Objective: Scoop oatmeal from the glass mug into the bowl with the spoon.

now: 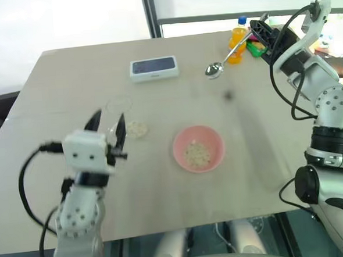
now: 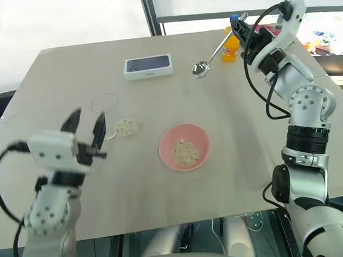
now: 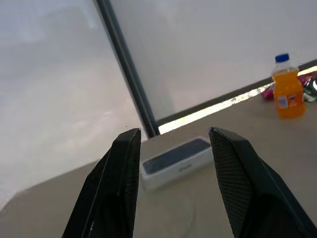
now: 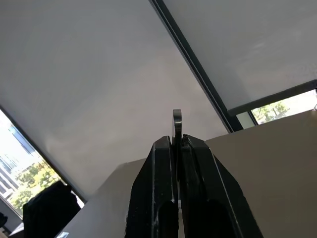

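Left claw was raised over the near left of the surface, fingers apart with nothing between them; glass mug stood just beyond its tips, a little heap of oatmeal inside the mug, at its bottom. Right claw was up at the far right, fingers together and clamped on the spoon handle, spoon slanting down toward the surface, its oval end hanging near the white box. Pink bowl sat near the middle of the surface with oatmeal inside. Orange bottle stood at the far edge, right behind the spoon handle

Right eye view: same layout; bowl between both arms, mug clear and hard to make out, spoon bowl end above the surface, well apart from the pink bowl

Left wrist view: two black fingers stood apart, empty; white box lay on the surface beyond them, orange bottle at the far edge

Right wrist view: fingers pressed together, thin spoon handle end sticking out past the tips
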Robot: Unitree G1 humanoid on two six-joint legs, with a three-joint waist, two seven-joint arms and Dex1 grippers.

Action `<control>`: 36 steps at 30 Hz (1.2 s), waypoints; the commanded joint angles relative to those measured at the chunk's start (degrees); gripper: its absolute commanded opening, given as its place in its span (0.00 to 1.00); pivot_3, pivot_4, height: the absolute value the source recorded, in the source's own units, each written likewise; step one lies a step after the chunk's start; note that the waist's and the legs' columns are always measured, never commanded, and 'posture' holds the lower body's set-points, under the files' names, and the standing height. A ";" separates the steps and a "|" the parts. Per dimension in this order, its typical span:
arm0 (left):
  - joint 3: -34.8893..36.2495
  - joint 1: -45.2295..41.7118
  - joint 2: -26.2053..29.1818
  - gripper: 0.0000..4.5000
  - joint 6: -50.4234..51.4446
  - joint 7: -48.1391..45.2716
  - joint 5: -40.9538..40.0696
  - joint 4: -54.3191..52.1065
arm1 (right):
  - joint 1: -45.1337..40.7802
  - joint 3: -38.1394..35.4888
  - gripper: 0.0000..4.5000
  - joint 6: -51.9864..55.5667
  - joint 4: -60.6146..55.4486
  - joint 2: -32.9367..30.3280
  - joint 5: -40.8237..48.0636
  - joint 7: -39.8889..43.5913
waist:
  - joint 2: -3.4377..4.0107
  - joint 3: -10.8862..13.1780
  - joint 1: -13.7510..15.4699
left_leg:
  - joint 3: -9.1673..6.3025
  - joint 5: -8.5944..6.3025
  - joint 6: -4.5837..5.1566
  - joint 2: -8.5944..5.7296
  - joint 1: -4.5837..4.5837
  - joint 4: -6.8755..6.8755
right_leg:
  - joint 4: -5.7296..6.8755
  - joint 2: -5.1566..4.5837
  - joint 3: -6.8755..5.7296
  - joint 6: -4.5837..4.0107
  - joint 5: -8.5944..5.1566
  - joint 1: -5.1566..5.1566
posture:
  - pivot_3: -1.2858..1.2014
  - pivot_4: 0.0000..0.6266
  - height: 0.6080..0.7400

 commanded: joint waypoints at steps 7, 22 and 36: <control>1.61 0.67 -4.24 0.50 -2.50 6.34 4.75 6.13 | -0.83 -1.17 0.00 -1.45 -1.59 -0.26 -0.76 1.27 | 0.03 0.00 1.65 | -0.06 -0.12 0.20 0.26 0.00 0.06 | -0.14 0.22 -0.20 -0.27 0.30 0.06 | 0.52 0.24 1.00; 0.25 -5.68 -2.71 0.50 -5.32 6.81 7.78 19.17 | 0.63 -1.67 0.00 -1.55 -4.25 0.89 -0.61 0.11 | 0.03 0.00 1.41 | 0.00 0.01 -0.03 0.28 -0.04 0.01 | -0.20 0.21 -0.15 -0.25 0.33 0.02 | 0.52 0.24 1.00; -0.90 -6.78 -1.99 0.50 -8.06 6.54 7.93 21.49 | 1.69 -1.39 0.00 -1.46 -5.03 1.09 -0.77 0.37 | 0.04 -0.01 1.41 | -0.01 0.00 -0.02 0.29 -0.03 -0.01 | -0.19 0.21 -0.15 -0.24 0.33 0.02 | 0.52 0.24 1.00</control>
